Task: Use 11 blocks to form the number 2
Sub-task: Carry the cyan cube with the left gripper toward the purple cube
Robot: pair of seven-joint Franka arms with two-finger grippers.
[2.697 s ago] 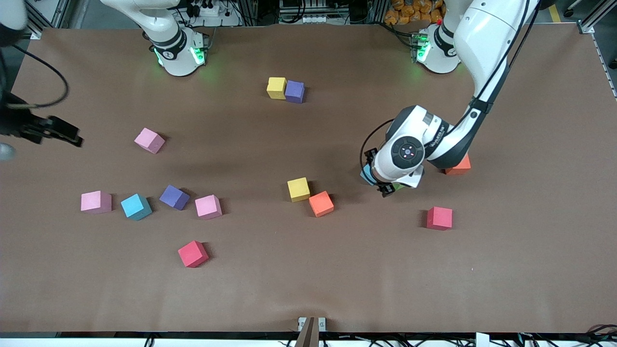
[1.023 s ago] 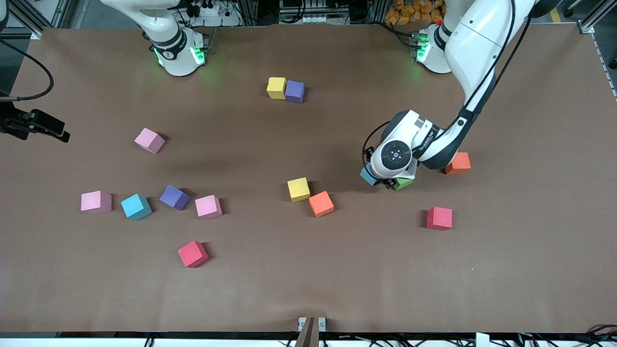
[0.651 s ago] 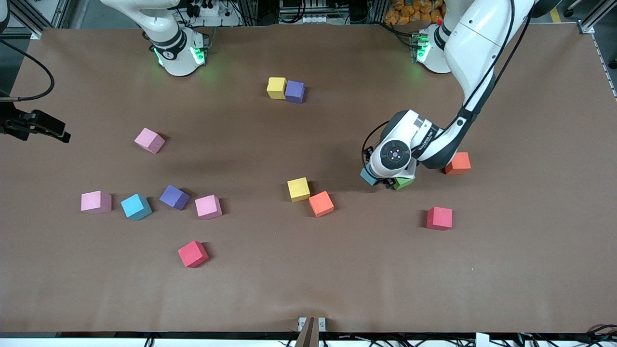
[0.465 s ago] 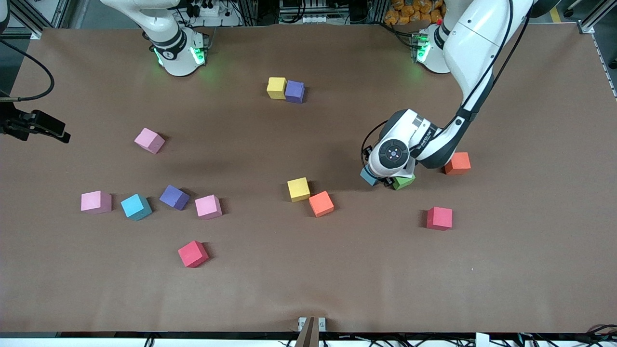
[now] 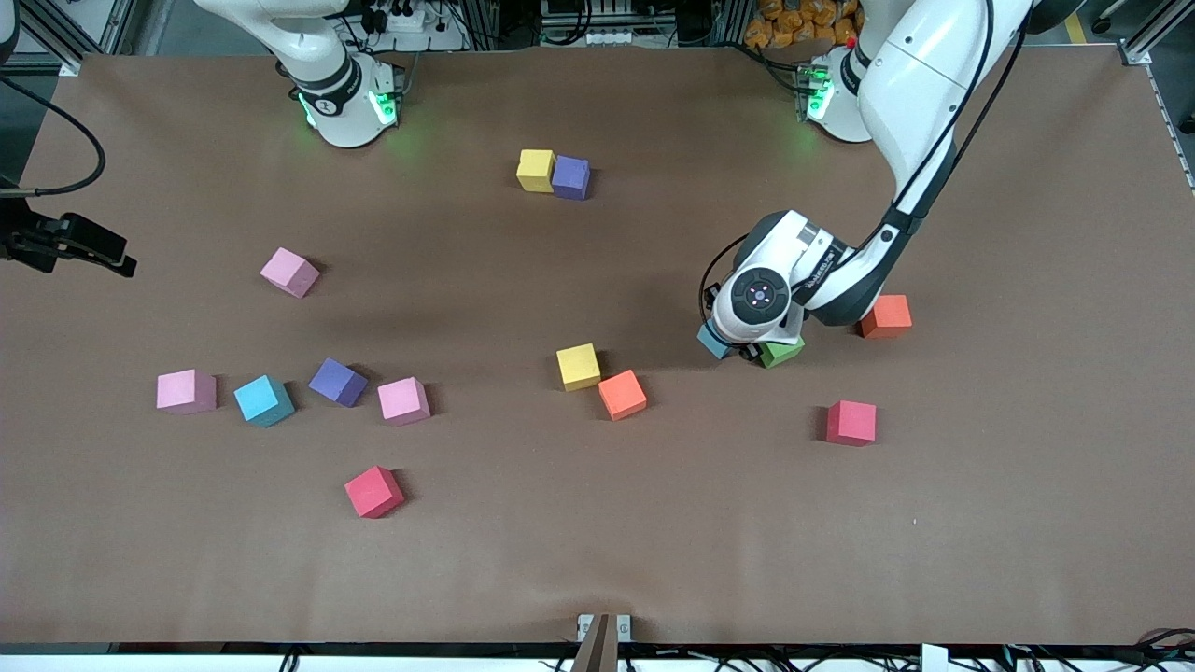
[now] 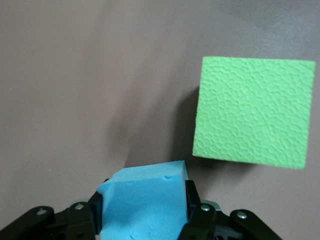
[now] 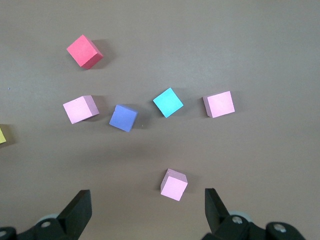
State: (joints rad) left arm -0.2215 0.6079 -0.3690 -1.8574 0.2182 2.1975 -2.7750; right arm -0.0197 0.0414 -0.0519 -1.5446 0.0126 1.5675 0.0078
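My left gripper [image 5: 738, 348] is down at the table and shut on a light blue block [image 5: 713, 343], which fills the space between its black fingers [image 6: 195, 205] in the left wrist view. A green block [image 5: 780, 352] lies right beside it, also visible as the green block [image 6: 254, 112] in the left wrist view. A yellow block [image 5: 536, 170] and a purple block [image 5: 570, 177] touch each other near the bases. My right gripper [image 7: 145, 210] hangs open and high over the right arm's end of the table. No number 2 is in view.
Loose blocks lie scattered: yellow [image 5: 578, 366] and orange [image 5: 622, 394] mid-table, red [image 5: 850, 422] and orange [image 5: 886, 316] toward the left arm's end, and pink [image 5: 289, 272], pink [image 5: 186, 390], light blue [image 5: 263, 400], purple [image 5: 337, 382], pink [image 5: 403, 400] and red [image 5: 373, 491] toward the right arm's end.
My left gripper came down between the light blue and green blocks and closed its fingers on the light blue one. The right arm drew back slightly, then held still.
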